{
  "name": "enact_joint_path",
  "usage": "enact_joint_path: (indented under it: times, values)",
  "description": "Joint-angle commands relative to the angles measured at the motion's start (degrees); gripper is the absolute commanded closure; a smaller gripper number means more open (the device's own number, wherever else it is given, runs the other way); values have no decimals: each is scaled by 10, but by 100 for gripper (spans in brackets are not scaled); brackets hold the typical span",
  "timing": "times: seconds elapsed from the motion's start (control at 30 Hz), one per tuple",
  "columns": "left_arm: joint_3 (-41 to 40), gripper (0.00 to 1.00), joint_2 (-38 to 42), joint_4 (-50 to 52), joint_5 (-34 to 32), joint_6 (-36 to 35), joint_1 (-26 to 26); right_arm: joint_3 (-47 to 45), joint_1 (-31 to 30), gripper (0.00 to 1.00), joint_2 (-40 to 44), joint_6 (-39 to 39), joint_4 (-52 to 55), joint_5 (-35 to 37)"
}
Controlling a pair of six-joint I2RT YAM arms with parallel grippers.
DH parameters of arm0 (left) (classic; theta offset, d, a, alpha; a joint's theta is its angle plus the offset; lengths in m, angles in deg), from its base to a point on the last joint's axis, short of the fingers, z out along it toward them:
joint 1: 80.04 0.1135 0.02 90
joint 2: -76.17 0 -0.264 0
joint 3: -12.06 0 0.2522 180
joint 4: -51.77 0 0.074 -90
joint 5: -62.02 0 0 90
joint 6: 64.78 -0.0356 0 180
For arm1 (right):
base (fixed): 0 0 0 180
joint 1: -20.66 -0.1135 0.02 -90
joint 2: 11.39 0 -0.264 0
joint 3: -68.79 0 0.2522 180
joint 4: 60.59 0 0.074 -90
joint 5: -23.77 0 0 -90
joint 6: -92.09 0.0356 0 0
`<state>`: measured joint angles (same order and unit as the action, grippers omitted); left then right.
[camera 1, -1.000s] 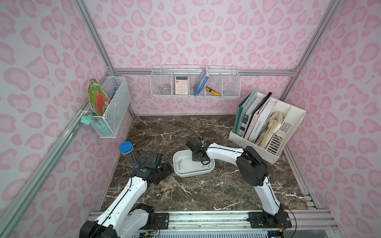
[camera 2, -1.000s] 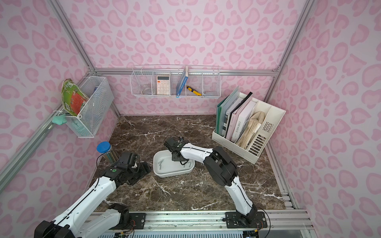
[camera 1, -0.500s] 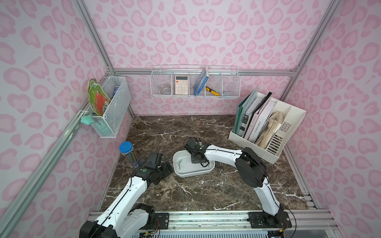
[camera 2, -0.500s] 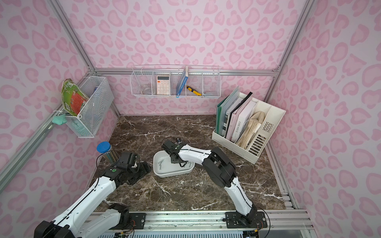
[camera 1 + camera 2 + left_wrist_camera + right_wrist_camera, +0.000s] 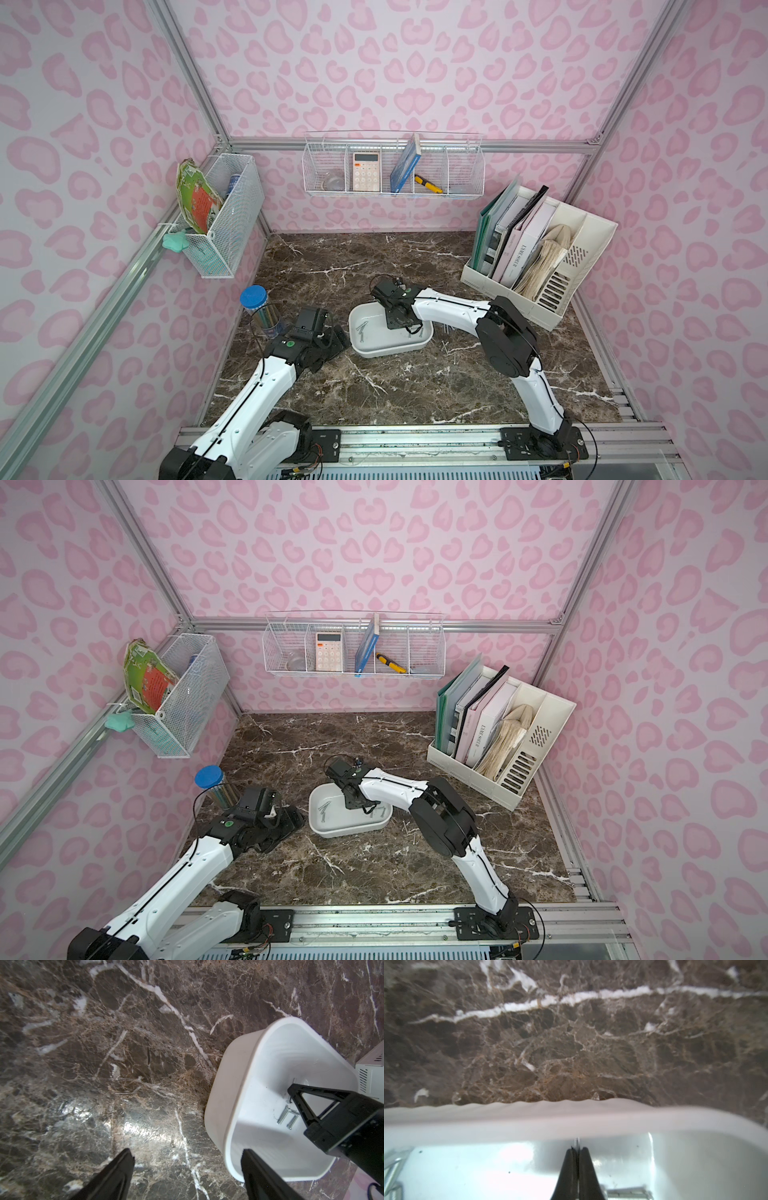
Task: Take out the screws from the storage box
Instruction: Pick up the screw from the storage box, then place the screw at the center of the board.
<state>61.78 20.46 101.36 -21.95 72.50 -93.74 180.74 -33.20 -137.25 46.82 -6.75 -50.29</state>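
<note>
Top views: the storage box [image 5: 386,352] [image 5: 345,831] sits on the table [image 5: 415,382] [image 5: 374,862] between the two arms. The screws [image 5: 360,330] [image 5: 323,810] lie in two small groups on its floor, one toward each end, and a few more lie on the table just beside its right wall. The right claw [image 5: 405,328] [image 5: 365,808] reaches down inside the box. The left claw [image 5: 338,338] [image 5: 291,818] hovers just outside the box's left end.

Left wrist view: the left claw [image 5: 187,1159] has its jaws apart and holds nothing. One finger is over bare table [image 5: 104,1043] and the other at the box's near rim [image 5: 220,1095]. Several screws [image 5: 287,1116] lie beside the right claw's black finger [image 5: 299,1101].

Right wrist view: the right claw [image 5: 577,1150] has its fingers pressed together just inside the box wall [image 5: 571,1124]. A thin silver sliver shows at the tips, but whether it is a gripped screw cannot be told. Blurred screws [image 5: 629,1191] lie on the box floor nearby.
</note>
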Motion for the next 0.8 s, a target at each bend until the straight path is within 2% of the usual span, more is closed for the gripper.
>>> enact_joint_path:
  times: [0.0, 0.53, 0.77]
  values:
    - [8, 14, -8, 6, 19, -14, 0, 9, 3, 100, 17, -23, 11, -4]
    - [27, 14, -41, 7, 28, -34, 0, -78, 27, 100, 119, -23, -25, -3]
    - [28, 14, -47, 9, 17, -30, 0, -113, 43, 100, 176, -15, -11, 49]
